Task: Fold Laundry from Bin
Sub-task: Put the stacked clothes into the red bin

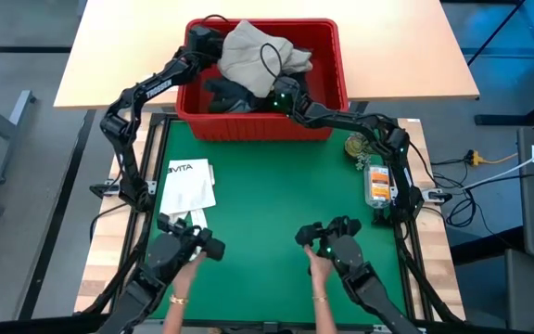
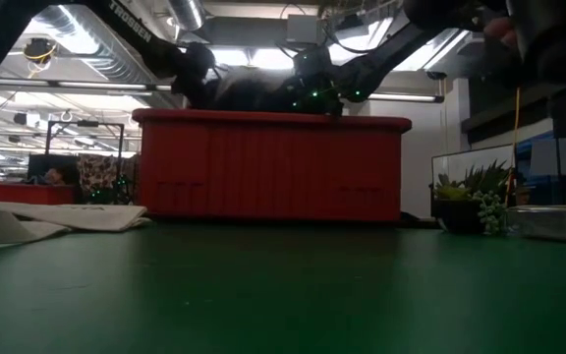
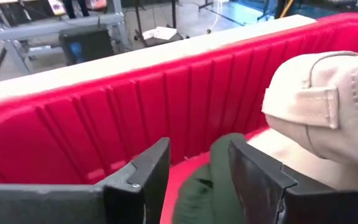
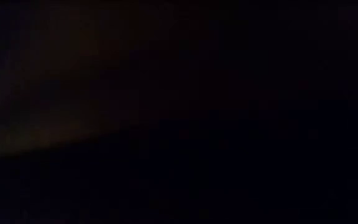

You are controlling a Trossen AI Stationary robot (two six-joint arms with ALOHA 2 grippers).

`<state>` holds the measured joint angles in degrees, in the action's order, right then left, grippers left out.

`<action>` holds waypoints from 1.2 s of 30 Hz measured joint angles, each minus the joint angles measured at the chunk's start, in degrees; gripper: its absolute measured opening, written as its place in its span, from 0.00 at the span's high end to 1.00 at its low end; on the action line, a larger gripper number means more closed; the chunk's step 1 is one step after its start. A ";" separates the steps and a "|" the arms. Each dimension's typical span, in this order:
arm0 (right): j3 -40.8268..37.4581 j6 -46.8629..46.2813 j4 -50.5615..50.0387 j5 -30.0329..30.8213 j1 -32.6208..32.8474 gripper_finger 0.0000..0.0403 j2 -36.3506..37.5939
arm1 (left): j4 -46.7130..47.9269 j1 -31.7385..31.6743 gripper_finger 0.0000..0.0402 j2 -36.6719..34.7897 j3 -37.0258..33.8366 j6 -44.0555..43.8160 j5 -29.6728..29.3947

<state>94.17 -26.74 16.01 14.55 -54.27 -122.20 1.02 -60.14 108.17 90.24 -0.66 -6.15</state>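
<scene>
While both arms reached into the red bin (image 1: 336, 70) at the frame's top, the left hand (image 3: 197, 171) stood spread over dark green cloth (image 3: 204, 196); the right hand's (image 1: 281, 96) state was unclear

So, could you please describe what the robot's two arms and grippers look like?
Both arms are dark and jointed. The left arm carries white lettering on one link, and the right arm shows small green lights near its wrist. The left gripper has two flat, dark grey, wedge-shaped fingers. Thin black cables trail along the links.
</scene>
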 joint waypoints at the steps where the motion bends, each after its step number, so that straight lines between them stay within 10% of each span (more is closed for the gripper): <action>1: 0.00 0.04 -0.01 -0.04 -0.07 0.61 0.01 | -0.02 -0.09 0.60 -0.32 0.00 0.13 -0.27; 36: 6.56 0.32 -17.66 -2.19 -0.56 0.61 0.10 | 10.04 -3.28 0.77 -12.66 -0.04 22.77 -17.94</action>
<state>100.73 -26.41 -1.65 12.36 -54.83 -122.10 11.06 -63.42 95.51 90.19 22.11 -24.09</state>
